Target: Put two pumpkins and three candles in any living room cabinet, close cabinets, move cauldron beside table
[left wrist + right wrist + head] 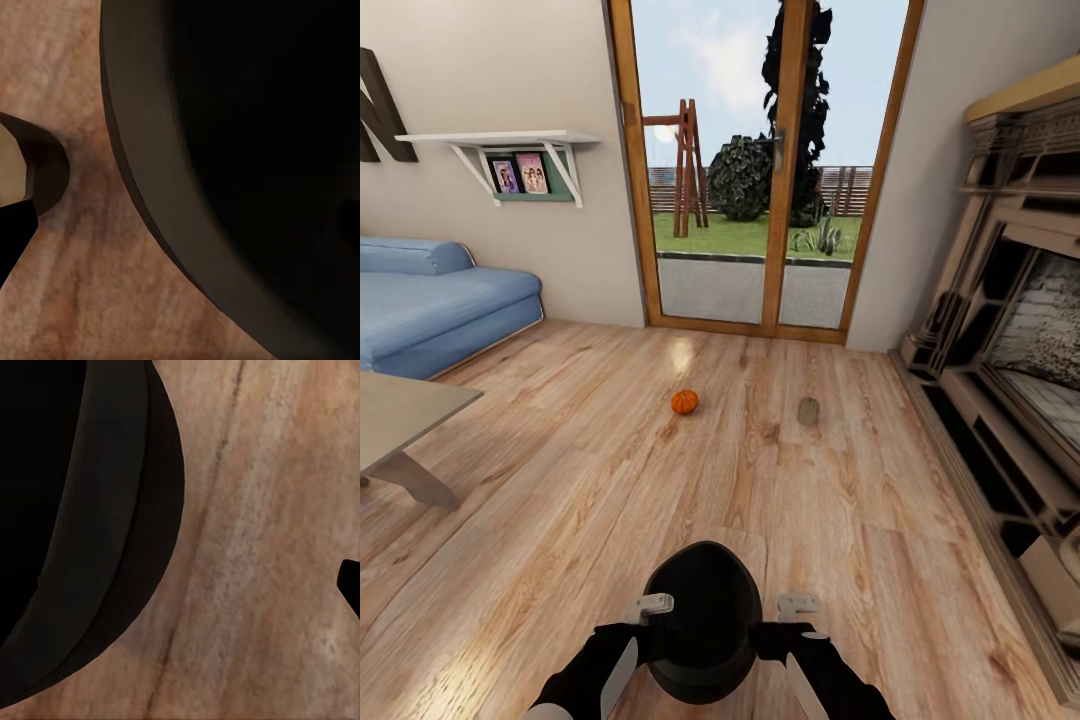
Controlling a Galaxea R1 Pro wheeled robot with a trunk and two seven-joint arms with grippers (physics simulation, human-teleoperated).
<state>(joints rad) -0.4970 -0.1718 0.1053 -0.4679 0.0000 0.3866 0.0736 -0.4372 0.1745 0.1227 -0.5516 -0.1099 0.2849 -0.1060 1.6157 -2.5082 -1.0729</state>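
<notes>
The cauldron (703, 620), a black round pot, is sitting low in the head view between the two arms, above the wood floor (560, 480). The left pincer (652, 604) is pressing against its left side and the right pincer (797, 603) against its right side, a pale finger lying over the rim on the left and another out over the floor on the right, clear of the rim; whether either pincer is actually clamping the pot or merely resting against it, I cannot tell.

In the left wrist view the cauldron's dark rim (150, 195) is curving across the frame over the floorboards, with one tan and black finger (30, 176) showing at the edge, beside the rim and apart from it. In the right wrist view the same black wall (97, 525) is bulging over the planks.

Farther ahead, one pumpkin (684, 401) is lying on the open floor, well apart from the cauldron. To its right, near but not touching, a candle (808, 411) is sitting on the floor as a small grey-brown stub.

A glass door (760, 170) is standing beyond them, showing a garden. A blue sofa (430, 305) is lying along the left wall under a white shelf (500, 140), and a table (400, 410) corner is jutting in at the left. The beige fireplace (1010, 330) is running along the right side.
</notes>
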